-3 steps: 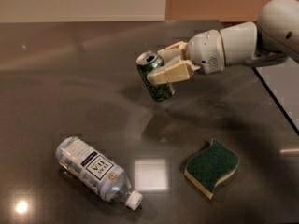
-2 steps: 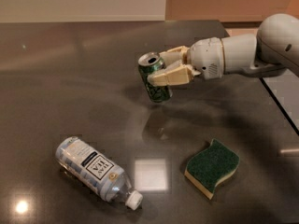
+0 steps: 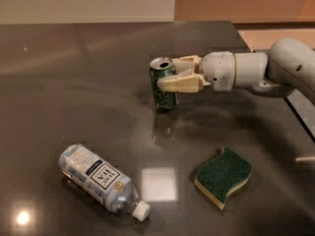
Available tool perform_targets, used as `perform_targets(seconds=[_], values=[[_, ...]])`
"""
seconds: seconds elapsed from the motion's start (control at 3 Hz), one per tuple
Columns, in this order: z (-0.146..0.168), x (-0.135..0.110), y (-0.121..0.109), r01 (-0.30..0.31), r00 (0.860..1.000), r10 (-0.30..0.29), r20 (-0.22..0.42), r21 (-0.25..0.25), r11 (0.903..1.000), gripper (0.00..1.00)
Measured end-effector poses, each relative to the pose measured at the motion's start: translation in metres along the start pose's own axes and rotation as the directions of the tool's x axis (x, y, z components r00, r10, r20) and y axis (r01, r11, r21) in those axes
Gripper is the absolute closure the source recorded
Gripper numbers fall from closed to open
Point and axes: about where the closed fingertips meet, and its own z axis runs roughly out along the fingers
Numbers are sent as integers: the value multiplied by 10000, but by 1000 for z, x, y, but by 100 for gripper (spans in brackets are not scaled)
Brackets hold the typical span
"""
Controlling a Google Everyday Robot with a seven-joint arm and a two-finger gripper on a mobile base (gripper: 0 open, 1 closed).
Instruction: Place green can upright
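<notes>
Gripper (image 3: 167, 74) is seen at centre-right of the camera view, reaching in horizontally from the right on the white arm (image 3: 256, 72). Its two beige fingers (image 3: 181, 84) are clamped on the green can (image 3: 163, 97), one finger across the near side and the other behind the can near the rim.

The can is held close to upright, with a slight lean at most. The silver top with its opening is turned upward. The can base is at or just above the table (image 3: 74, 82), and contact with the surface cannot be confirmed. A dim reflection of the can is seen on the glossy dark tabletop directly below it.

The can is located toward the far middle of the table, well apart from the other items.

A clear plastic bottle (image 3: 101, 181) is laid on its side at the near left, with the white cap (image 3: 141, 211) pointed toward the lower right and the label facing up.

A green sponge (image 3: 224, 176) with a yellow underside is laid flat at the near right, below the arm and apart from the bottle.

Bright light glare is noted on the tabletop between the bottle and the sponge.
</notes>
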Motion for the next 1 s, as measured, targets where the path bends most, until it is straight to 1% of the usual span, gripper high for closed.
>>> perform_targets(seconds=[0.33, 0.67, 1.0], values=[[0, 5, -4, -250, 9986, 250, 459, -6, 9997, 100], [-1, 10, -6, -411, 9961, 410, 777, 0, 9992, 100], [-2, 13, -6, -475, 9945, 455, 946, 190, 9987, 84]])
